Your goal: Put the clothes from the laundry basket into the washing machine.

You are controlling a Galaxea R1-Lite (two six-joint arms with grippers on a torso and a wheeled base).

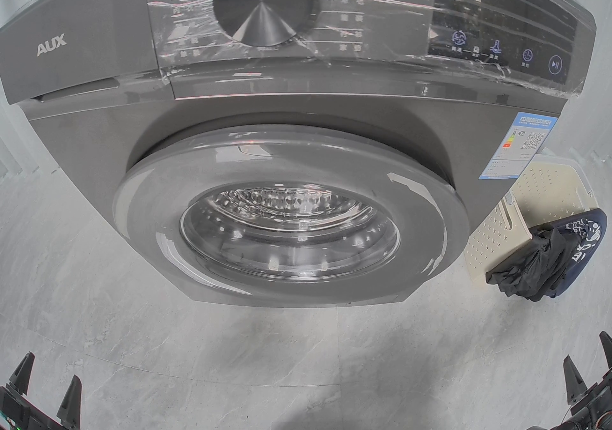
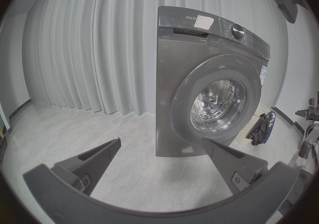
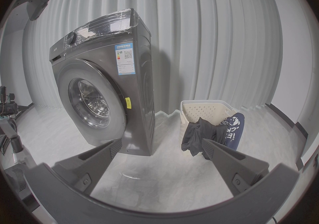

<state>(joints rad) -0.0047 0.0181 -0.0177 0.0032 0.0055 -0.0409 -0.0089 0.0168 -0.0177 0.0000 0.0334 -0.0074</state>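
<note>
A grey front-loading washing machine [image 1: 287,131] stands straight ahead, its round door [image 1: 290,221] closed over the drum. To its right sits a cream laundry basket [image 1: 542,195] with black clothes [image 1: 535,265] and a dark blue printed garment [image 1: 583,233] draped over its rim. My left gripper [image 1: 46,386] hangs low at the left, open and empty. My right gripper [image 1: 590,364] hangs low at the right, also open and empty. The left wrist view shows the washing machine [image 2: 206,88] ahead of the left gripper [image 2: 161,143]. The right wrist view shows the basket [image 3: 207,111] and black clothes [image 3: 199,133] beyond the right gripper [image 3: 161,143].
Pale marble-look floor [image 1: 306,348] spreads in front of the machine. A white pleated curtain [image 2: 93,52] runs behind the machine and basket. A stand with equipment [image 2: 310,128] is at the edge of the left wrist view.
</note>
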